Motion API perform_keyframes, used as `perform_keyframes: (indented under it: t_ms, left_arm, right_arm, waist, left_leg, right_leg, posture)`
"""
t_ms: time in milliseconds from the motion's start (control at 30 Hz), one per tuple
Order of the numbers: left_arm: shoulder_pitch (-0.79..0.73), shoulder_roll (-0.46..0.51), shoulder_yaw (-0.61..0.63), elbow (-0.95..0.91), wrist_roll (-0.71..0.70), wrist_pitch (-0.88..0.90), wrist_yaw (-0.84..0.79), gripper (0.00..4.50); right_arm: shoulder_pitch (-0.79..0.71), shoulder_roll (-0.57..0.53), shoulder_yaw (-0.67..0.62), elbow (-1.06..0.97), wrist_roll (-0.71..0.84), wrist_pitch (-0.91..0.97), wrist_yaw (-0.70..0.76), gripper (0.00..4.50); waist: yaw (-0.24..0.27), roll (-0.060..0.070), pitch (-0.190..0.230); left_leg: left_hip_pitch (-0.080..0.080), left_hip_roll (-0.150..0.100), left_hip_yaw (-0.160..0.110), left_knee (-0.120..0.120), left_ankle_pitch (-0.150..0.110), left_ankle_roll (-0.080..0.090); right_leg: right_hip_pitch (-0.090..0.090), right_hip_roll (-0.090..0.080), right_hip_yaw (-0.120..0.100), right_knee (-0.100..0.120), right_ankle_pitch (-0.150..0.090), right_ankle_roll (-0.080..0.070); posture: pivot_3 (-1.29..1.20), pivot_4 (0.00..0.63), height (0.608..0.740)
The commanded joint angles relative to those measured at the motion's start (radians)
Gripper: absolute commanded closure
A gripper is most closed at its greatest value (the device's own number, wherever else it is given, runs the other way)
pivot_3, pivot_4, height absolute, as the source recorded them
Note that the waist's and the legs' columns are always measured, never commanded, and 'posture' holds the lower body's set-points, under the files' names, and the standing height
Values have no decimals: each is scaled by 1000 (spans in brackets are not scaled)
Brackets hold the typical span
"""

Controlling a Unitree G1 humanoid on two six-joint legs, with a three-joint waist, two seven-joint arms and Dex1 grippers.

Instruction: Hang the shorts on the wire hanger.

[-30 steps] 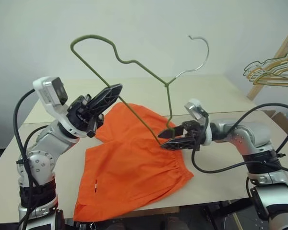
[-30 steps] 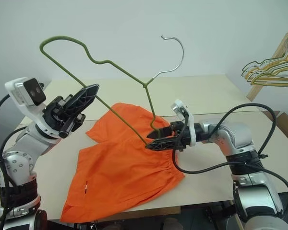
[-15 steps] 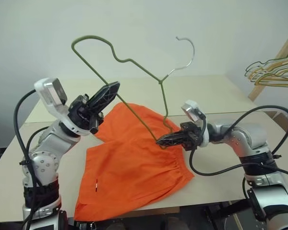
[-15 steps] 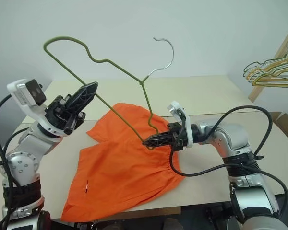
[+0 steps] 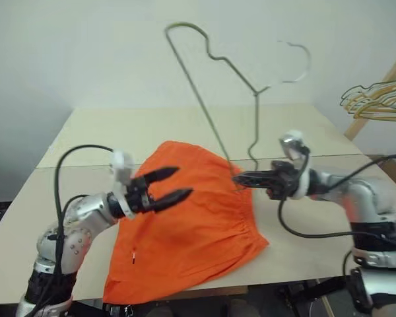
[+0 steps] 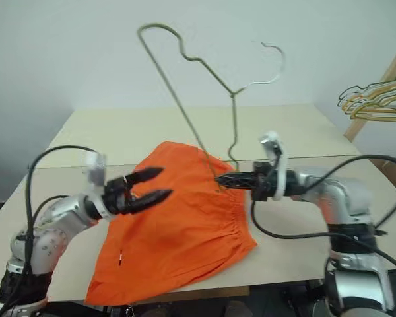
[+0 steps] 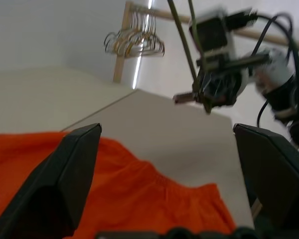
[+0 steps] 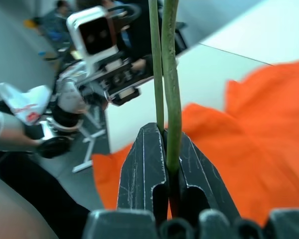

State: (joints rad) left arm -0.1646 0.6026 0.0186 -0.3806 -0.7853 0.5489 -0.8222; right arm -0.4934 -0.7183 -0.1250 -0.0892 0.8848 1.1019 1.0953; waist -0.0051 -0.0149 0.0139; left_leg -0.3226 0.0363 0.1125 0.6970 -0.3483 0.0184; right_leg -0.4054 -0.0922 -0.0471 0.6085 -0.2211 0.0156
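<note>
Orange shorts (image 5: 188, 228) lie flat on the worktop (image 5: 105, 132), not yet hung, while my right fingers (image 5: 241, 177) clamp the hanger (image 5: 214, 59) upright above them and my left fingers (image 5: 171, 184) hover apart, empty.

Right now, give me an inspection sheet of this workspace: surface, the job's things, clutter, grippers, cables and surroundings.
Surface: pale beige table, seam running across it.
Job's things: orange shorts lie flat on the table, elastic waistband toward the right arm; wire hanger held upright above them, hook at the top, not yet in the shorts.
Clutter: nothing seen.
Grippers: right gripper, jaws shut on the hanger's lower corner; left gripper, jaws open, empty, over the shorts.
Cables: black cables loop along both forearms, hanging clear of the shorts.
Surroundings: bunch of wire hangers on a wooden rack to the right; plain pale wall behind.
</note>
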Motion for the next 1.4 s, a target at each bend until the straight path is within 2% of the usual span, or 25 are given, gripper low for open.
perform_keyframes:
  t_ms: [33, 133, 233, 333, 467, 667, 1100, 1400]
  left_arm:
    - [10, 36, -50, -67, 148, -91, -17, 51]
    - [19, 65, -63, -92, 216, -114, -21, 51]
    - [30, 113, -80, -108, 267, -144, -74, 51]
    - [30, 134, -85, -113, 264, -150, -119, 51]
    - [12, 127, -98, -103, 288, -160, -139, 51]
    - [12, 129, -115, -113, 298, -152, -159, 51]
    - [54, 109, -104, -132, 309, -151, -135, 51]
    - [53, 119, -88, -127, 326, -158, -128, 51]
  right_arm:
    - [101, -77, -112, -79, 42, 76, -64, 4500]
    - [233, -195, -159, -103, 37, 166, -81, 4500]
    - [347, -302, -212, -50, 94, 255, 9, 4500]
    - [490, -427, -203, 42, 117, 326, 143, 4500]
    - [610, -503, -161, 122, 88, 315, 228, 4500]
    - [656, -516, -88, 160, 34, 280, 244, 4500]
    - [526, -454, 38, 193, -37, 263, 208, 4500]
    - [515, -466, 64, 185, -50, 204, 274, 4500]
  waist:
    - [0, 0, 0]
    - [-2, 1, 0]
    - [-8, 1, 1]
    - [-13, 2, 1]
    - [-24, 0, 2]
    - [-44, 1, 2]
    - [-36, 1, 2]
    - [-31, 1, 2]
  left_leg:
    - [0, 0, 0, 0, 0, 0]
    - [0, 0, 0, -1, 0, 0]
    - [-1, 0, -1, -1, -1, 2]
    - [0, 0, -2, -1, -6, 11]
    - [1, 0, -1, 0, -8, 14]
    - [1, 0, -1, 1, -8, 15]
    - [1, 0, -1, 1, -6, 10]
    - [1, 0, -1, 1, -6, 10]
  right_leg:
    - [0, 0, 0, 0, 0, 0]
    - [-1, 0, 1, 0, 0, 0]
    - [-1, 0, 4, 0, 0, 0]
    - [1, 0, 6, 1, -1, 0]
    - [2, -1, 9, 0, 0, 1]
    - [2, 0, 10, 2, 0, 2]
    - [2, 0, 10, 1, 0, 3]
    - [2, 0, 10, 1, 0, 3]
  posture:
    - [-20, 0, 740]
    - [-39, 0, 740]
    - [-66, 0, 740]
    - [-81, 0, 740]
    - [-91, 0, 740]
    - [-90, 0, 740]
    - [-49, 0, 740]
    - [-39, 0, 740]
